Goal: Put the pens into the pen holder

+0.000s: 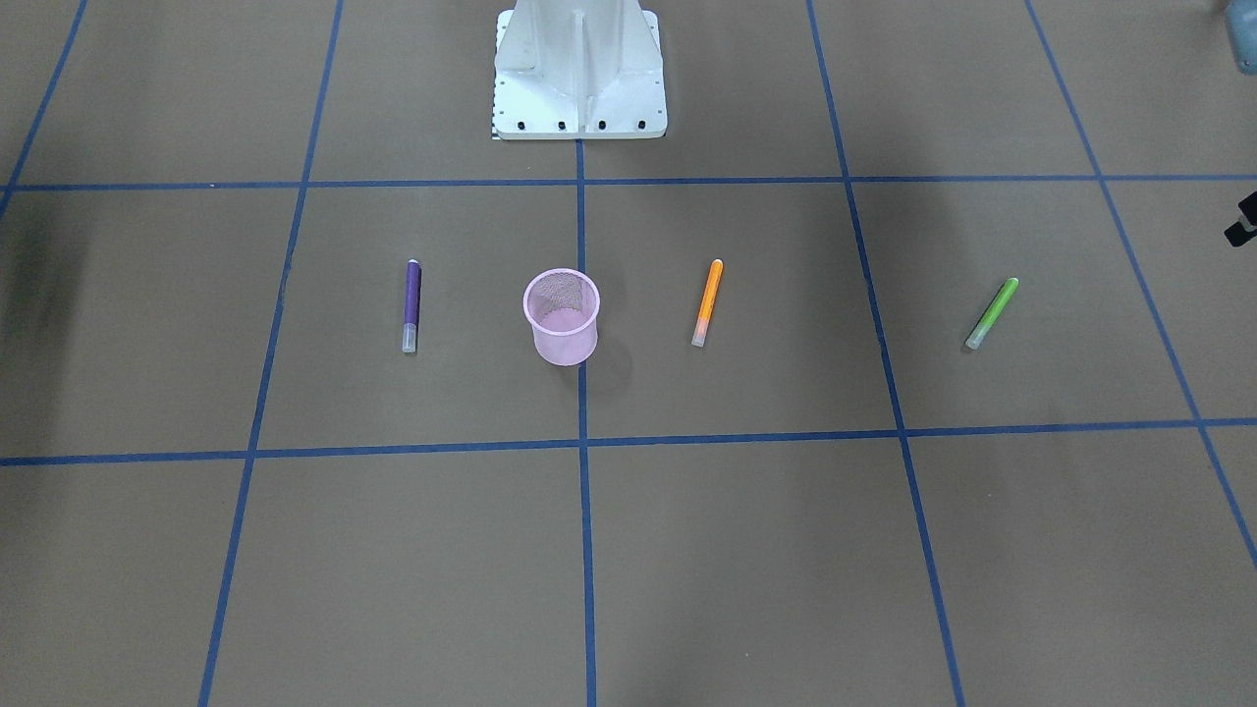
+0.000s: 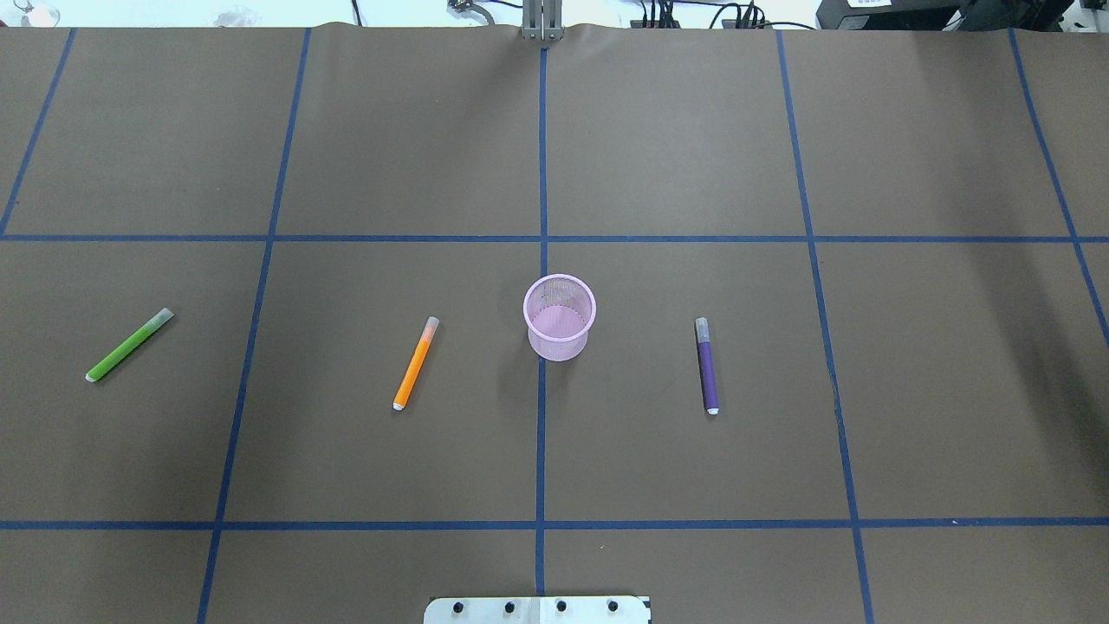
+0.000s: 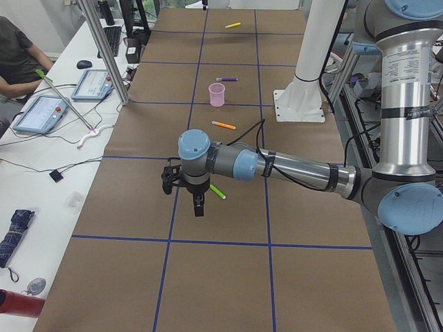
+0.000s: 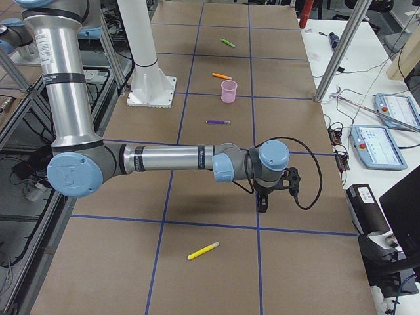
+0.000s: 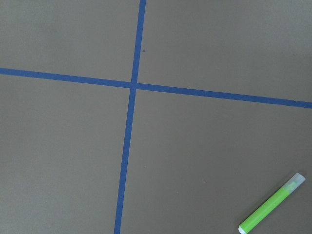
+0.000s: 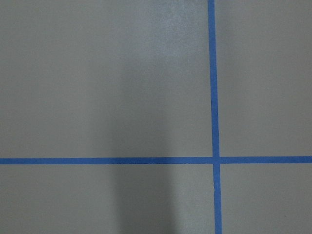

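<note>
**Exterior front-facing.** The pen holder [image 1: 565,344] is seen upright on the table [image 1: 687,550], mouth upward, just in front of the robot base [image 1: 579,79]. The purple pen [image 1: 411,304] is laid flat on the robot's right of it. The orange pen [image 1: 707,302] is laid flat on the robot's left. The green pen [image 1: 992,313] is laid tilted, further out on the left. All three are apart from the holder.

**Overhead exterior.** The holder is placed against the centre line of the blue tape lines [image 2: 541,451]. The pale cap ends of the three pens are turned away from the robot.

**Exterior left.** The left gripper [image 3: 198,206] is held pointing down over the table. The green pen is seen just beside it, partly covered by the wrist. Whether the jaws are parted or closed cannot be told from this view, and nothing is seen held between them. The yellow pen [image 3: 232,25] is laid at the far end of the table.

**Exterior right.** The right gripper [image 4: 262,205] is held pointing down. The yellow pen lies on the table nearer the camera, apart from it. The purple pen lies beyond it, well apart. The jaw opening cannot be told here either.

**Left wrist-mounted.** The green pen is shown in the lower right corner, flat on the table, off to one side of a tape crossing. The fingers are not shown.

**Right wrist-mounted.** Only the table surface and a tape crossing are shown.
</note>
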Motion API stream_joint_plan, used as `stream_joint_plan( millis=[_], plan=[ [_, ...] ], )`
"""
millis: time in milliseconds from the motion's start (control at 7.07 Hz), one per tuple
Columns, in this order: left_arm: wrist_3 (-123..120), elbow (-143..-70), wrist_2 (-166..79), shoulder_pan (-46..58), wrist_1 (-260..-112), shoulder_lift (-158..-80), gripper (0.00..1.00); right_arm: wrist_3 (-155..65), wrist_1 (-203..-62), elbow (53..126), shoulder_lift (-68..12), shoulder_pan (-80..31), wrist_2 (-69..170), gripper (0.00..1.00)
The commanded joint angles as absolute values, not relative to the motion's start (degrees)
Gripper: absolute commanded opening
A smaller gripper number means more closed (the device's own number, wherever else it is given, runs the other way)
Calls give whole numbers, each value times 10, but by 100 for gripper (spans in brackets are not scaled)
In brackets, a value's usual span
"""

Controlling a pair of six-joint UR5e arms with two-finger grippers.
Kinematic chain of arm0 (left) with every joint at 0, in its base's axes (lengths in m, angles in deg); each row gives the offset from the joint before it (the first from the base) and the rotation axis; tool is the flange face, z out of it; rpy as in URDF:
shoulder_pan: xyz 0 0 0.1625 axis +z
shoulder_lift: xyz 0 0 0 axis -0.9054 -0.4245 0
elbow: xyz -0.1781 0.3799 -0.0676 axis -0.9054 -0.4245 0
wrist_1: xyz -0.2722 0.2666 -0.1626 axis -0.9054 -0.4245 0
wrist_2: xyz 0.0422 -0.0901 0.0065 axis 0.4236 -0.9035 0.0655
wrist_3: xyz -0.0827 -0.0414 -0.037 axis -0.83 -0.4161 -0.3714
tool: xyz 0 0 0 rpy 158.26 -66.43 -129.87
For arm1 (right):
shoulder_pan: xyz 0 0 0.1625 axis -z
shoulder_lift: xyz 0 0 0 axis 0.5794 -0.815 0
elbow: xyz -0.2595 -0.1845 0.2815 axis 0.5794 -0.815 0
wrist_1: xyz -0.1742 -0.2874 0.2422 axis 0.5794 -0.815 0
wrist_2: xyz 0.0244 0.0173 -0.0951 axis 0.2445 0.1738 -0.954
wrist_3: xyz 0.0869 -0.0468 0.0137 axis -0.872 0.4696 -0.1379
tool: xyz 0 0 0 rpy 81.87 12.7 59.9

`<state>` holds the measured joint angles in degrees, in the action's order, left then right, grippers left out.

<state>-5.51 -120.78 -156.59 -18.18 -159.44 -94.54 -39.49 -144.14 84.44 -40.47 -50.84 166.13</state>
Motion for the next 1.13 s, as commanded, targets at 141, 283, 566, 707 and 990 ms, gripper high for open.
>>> stream_joint_plan(
  millis=[141,283,566,707,990],
  plan=[
    [-55,-1213,-1566,-181,-1596,-944,100,-394,-1478,873,-410,-491,1612,99],
    [-55,-1228,-1567,-181,-1613,-937,100,-395,-1476,898,-429,-490,1609,99],
    [-57,-1222,-1568,-180,-1627,-937,100,-396,-1446,928,-468,-488,1615,99],
    [-56,-1217,-1599,-175,-1635,-938,100,-397,-1392,933,-492,-486,1622,99],
    [-65,-1217,-1613,-127,-1703,-937,100,-401,-1301,932,-527,-455,1623,99]
  ],
)
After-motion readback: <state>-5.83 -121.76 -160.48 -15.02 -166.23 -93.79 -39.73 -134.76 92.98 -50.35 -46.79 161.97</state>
